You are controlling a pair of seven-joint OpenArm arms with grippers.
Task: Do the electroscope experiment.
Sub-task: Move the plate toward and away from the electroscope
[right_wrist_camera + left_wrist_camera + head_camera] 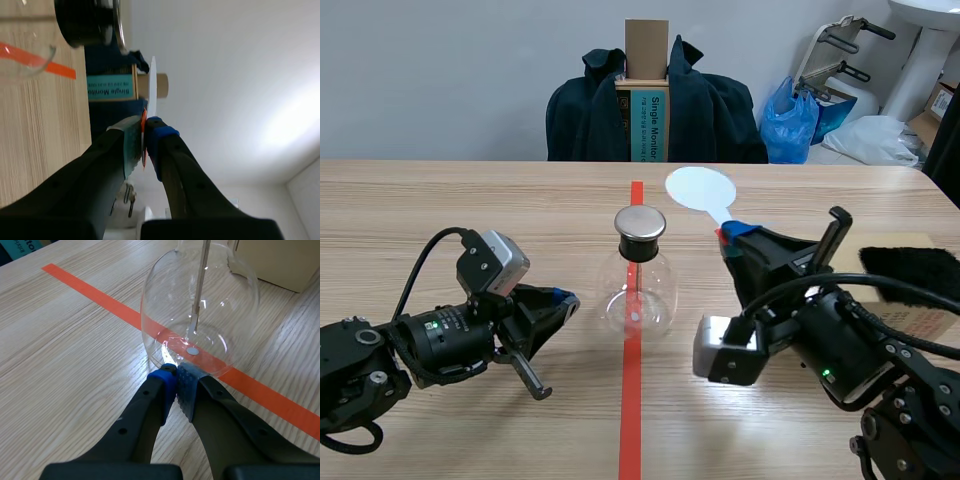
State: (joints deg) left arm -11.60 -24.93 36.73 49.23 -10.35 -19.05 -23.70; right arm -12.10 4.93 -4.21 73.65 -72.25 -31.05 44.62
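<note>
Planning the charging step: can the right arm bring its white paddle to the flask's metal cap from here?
Probably yes. The right pincer grips the white paddle near the metal cap, with nothing between them; the left pincer sits low beside the flask.

Left gripper (177, 376) closed, pads together, nothing between them. Tips right at the base of the glass flask (165, 300); contact unclear. Flask sits on the orange tape (100, 297), metal rod (200, 280) hanging inside. Cardboard box (280, 260) behind it. Wooden table (60, 370).
</note>
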